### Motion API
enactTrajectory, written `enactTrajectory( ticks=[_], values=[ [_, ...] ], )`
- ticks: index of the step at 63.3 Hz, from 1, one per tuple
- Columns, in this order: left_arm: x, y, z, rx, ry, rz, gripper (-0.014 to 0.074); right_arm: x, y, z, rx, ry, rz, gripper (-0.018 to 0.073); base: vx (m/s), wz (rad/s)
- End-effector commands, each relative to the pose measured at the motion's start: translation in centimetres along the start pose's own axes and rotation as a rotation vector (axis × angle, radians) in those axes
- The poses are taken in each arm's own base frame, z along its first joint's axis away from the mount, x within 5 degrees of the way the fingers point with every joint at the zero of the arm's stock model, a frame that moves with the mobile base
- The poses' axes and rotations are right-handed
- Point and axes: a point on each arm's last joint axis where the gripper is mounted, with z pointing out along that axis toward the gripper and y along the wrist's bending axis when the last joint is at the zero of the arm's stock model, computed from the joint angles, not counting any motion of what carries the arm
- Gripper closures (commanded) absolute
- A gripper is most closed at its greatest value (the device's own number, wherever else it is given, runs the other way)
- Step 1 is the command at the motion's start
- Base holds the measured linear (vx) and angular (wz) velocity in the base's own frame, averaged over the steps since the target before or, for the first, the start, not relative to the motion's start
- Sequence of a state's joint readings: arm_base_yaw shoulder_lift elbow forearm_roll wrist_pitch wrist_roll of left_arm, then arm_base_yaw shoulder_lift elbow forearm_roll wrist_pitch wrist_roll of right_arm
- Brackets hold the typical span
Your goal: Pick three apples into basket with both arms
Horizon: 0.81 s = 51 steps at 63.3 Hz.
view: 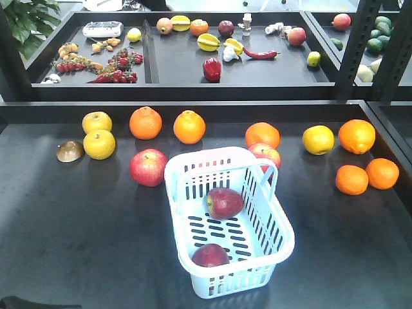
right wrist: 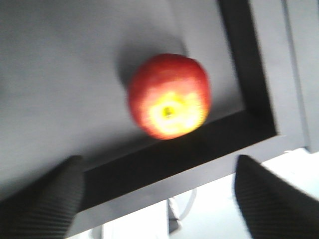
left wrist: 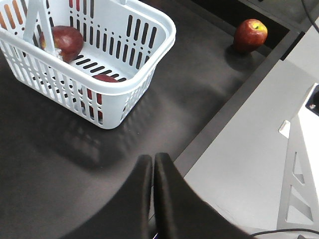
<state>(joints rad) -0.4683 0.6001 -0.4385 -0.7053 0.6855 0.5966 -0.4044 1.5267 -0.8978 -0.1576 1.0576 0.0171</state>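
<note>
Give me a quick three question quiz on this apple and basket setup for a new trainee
1. How many apples lie in the basket?
2. True or false: the left gripper is shut and holds nothing.
3. The right gripper is open near which thing? A) an orange B) the apple at the table's corner C) the basket handle

Key:
1. Two: one near the middle, one at the near end.
2. True. Its fingers meet, with only bare table beyond them.
3. B. The blurred right wrist view shows that apple between the spread fingers, not yet gripped.
</note>
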Motion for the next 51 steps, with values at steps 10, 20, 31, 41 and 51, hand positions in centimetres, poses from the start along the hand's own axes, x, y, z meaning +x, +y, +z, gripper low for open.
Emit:
enactTrajectory(
  ticks=[10,20,31,41,51],
  values=[
    [-1.1,-0.1,-0.3,-0.008,-0.071,-0.017,0.0602,-1.6,-0.8,1.3,0.072,-0.012,0.002,-0.008,0.0,0.0],
    [-1.1,-0.1,-0.3,-0.006,-0.067,-0.017,0.0602,-2.4,-0.6,2.8,0.07,-0.002,-0.008,-0.0049,0.0,0.0],
    [-1.1,-0.1,-0.3,-0.006,-0.067,-0.017,0.0602,-3.0,-0.4,4.1,0.063,0.018,-0.015,-0.0036,0.0,0.0],
    [-1.1,-0.1,-0.3,-0.007,-0.068,-0.016,0.0602,-3.4,-0.3,5.0,0.06,0.021,-0.014,-0.0035,0.0,0.0],
    [-1.1,-0.1,-0.3,-0.007,-0.068,-0.016,0.0602,-3.7,-0.2,5.1,0.059,-0.003,-0.017,-0.0035,0.0,0.0]
  ],
)
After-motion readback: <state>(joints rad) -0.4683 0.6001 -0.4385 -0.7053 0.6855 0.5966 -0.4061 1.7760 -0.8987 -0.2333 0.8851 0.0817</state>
